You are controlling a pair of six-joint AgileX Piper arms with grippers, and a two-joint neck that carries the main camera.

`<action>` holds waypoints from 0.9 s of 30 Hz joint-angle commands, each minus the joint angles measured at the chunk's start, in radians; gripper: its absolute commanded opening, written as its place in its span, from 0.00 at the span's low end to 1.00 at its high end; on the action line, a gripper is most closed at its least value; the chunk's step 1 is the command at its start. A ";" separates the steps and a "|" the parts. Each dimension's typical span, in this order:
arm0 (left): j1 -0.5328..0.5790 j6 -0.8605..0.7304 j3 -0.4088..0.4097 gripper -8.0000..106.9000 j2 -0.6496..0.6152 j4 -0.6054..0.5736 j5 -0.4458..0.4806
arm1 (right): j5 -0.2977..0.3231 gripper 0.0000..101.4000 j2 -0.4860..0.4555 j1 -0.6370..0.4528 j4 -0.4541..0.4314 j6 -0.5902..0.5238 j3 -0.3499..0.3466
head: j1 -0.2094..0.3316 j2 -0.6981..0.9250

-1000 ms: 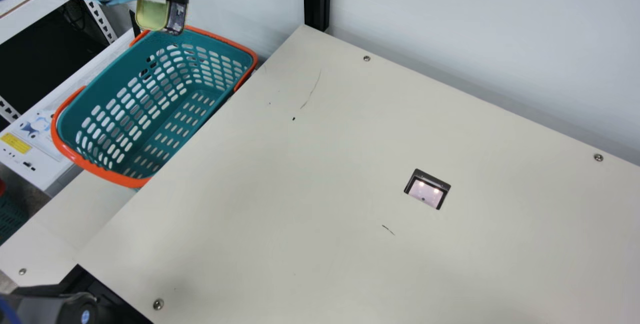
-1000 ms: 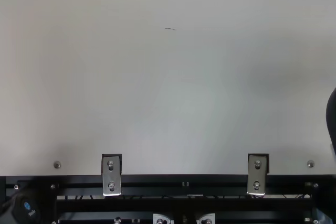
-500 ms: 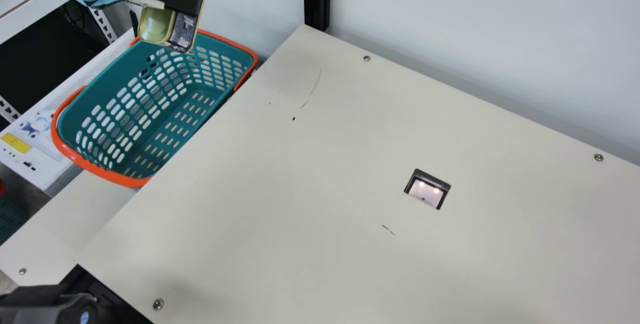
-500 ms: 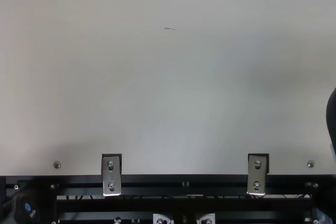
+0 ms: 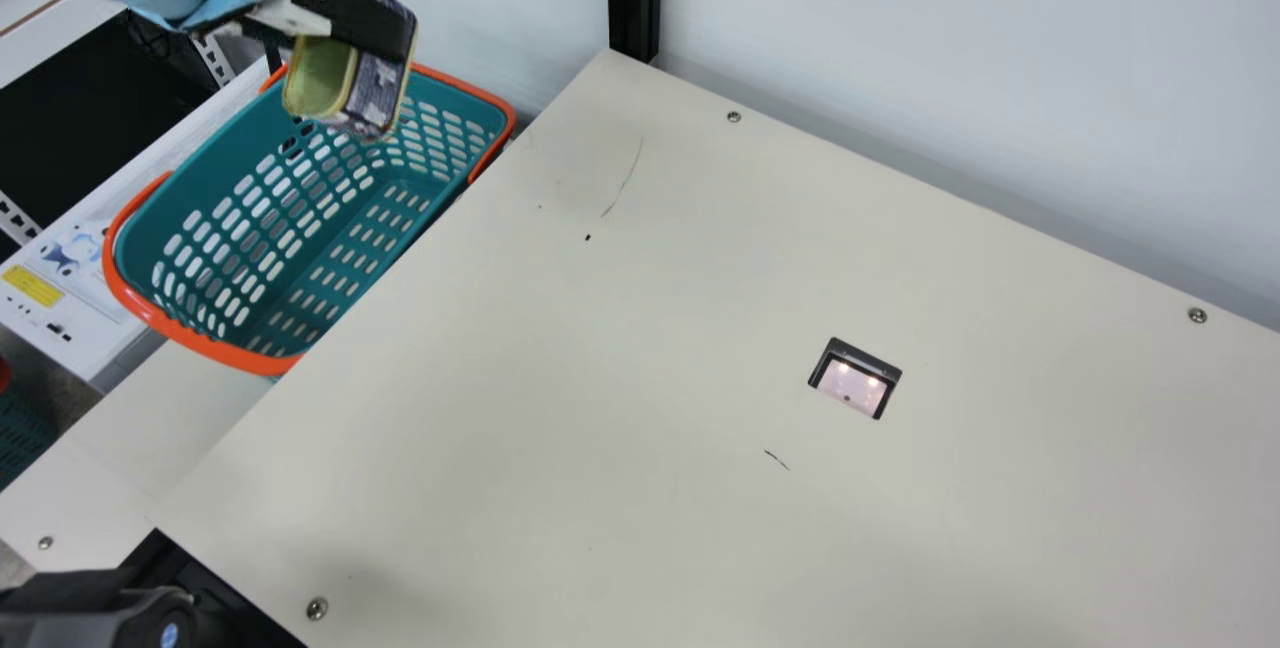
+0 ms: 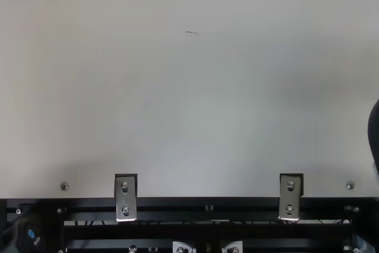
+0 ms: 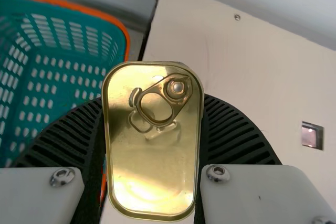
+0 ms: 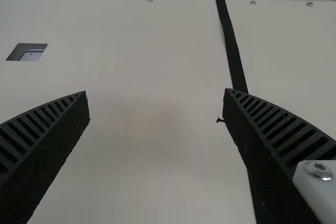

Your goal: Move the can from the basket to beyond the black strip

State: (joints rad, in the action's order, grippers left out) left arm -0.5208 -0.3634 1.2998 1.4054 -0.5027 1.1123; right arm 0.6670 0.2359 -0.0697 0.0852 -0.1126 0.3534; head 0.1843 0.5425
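- Down and rightward in the main view came my left gripper (image 5: 348,46) with the can (image 5: 378,93).
- I had the can pinched, raised near the basket (image 5: 240,355), long axis steeply tilted, ringed lid (image 7: 152,166) towards the wrist camera.
- Right wrist view gave me the black strip (image 8: 231,45) and my spread right gripper (image 8: 156,93).
- Pale wall (image 5: 900,58) backed the cream table (image 5: 600,428).

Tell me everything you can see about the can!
The can looks like shiny metal, shaped like a box with rounded corners. Its gold lid seems shut, with a pull ring lying against it. The sides have a dark, purplish-blue pattern with pale marks. It is tilted in the air near the teal basket, held between the two black ribbed fingers of the left end effector.
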 commanded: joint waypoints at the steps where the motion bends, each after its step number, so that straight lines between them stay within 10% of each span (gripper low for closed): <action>1: 0.004 0.047 -0.002 0.16 -0.001 -0.013 0.108 | 0.000 1.00 0.000 0.000 0.000 0.000 0.000 | 0.031 0.015; 27: 0.212 0.454 -0.251 0.16 0.037 -0.315 0.108 | 0.000 1.00 0.000 0.000 0.000 0.000 0.000 | 0.031 0.015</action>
State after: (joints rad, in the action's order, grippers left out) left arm -0.3100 0.0639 1.0512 1.4397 -0.7937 1.2187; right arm 0.6670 0.2359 -0.0697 0.0852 -0.1126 0.3534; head 0.1843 0.5425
